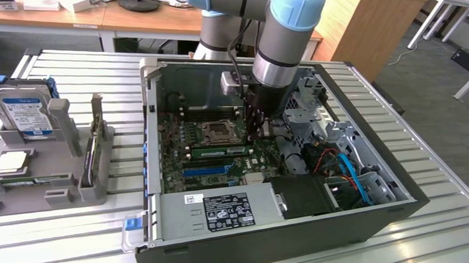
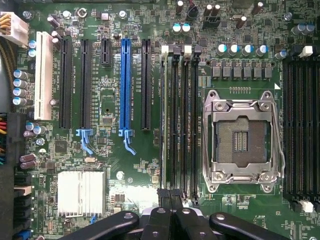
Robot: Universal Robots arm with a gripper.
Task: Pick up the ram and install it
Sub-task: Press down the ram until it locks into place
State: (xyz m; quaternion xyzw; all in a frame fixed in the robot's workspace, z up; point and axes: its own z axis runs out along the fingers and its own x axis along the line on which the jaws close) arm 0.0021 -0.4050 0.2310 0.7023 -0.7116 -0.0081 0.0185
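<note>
Black, the end effector sits closest in the wrist view, its fingers pressed together with nothing between them, just over the near end of the memory slots. Green and seen edge-on, the ram stands seated in the outermost of those slots, the one nearest the expansion slots, with a white latch at its far end. Beside it lies the long blue slot, and on the other side the open processor socket in its silver frame. A finned silver heatsink sits near the lower end of the blue slot. In the exterior view, the same ram shows as a green strip with a pale label, lying just below the socket inside the open computer case, and the end effector reaches down to the board close to the ram's end on the exterior view's right. To the exterior view's left, a grey holder on the slatted table carries a hard drive. Farther back stand wooden desks.
</note>
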